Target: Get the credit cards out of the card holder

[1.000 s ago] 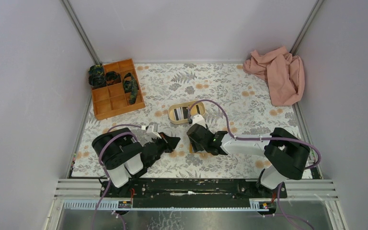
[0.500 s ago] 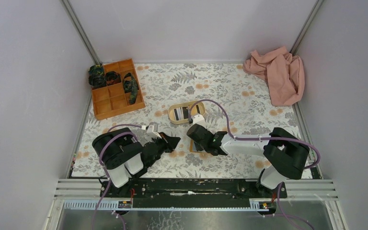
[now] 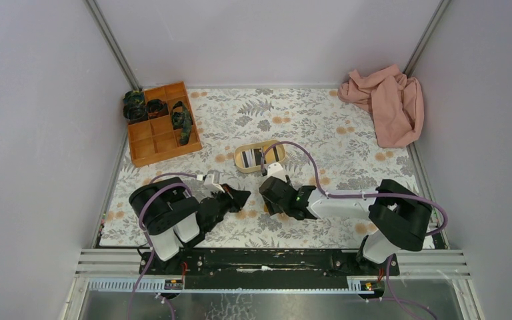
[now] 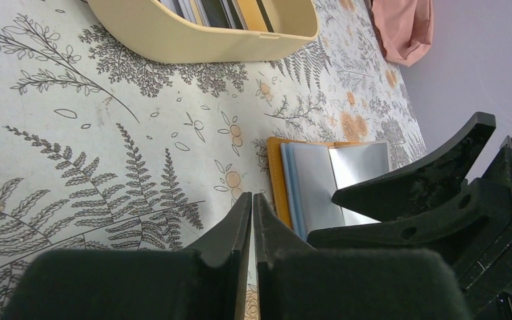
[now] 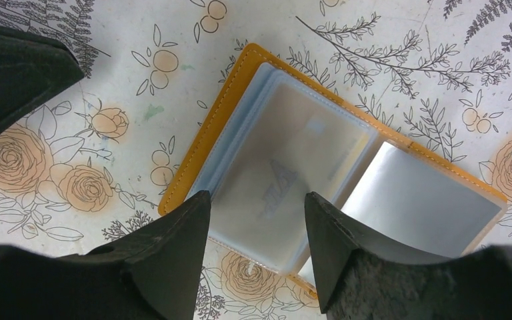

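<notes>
Now the card holder point(image 5: 287, 160) lies open on the flowered table cover point(image 3: 333, 143), near the front edge and between the two arms; its orange-tan cover faces down and its clear plastic sleeves, with light blue at the edges, face up. One sleeve on the right side of the right wrist view looks glossy and grey; whether a card sits inside it, I cannot tell.

The right gripper point(image 5: 255, 199) hangs directly over the card holder; its jaws stand wide apart, one black finger on each side of the top sleeve, and nothing is caught between them. If the fingertips touch the sleeve or only hover above it, the views do not show clearly.

The left gripper point(image 4: 251, 200) is low over the table, just beside the card holder on its left side; its two fingers are pressed together and they hold nothing. In the left wrist view the orange edge of the card holder is just beyond its tips, and a black finger of the right gripper crosses in front of the sleeves.

Behind the card holder, a little further from the arms, stands a beige oval tray point(image 3: 241, 160); several cards point(image 4: 217, 10) stand on edge inside it. An orange compartment box point(image 3: 148, 148) sits at the far left of the table, with dark items in some compartments; a pink cloth point(image 3: 387, 103) lies crumpled in the far right corner.
</notes>
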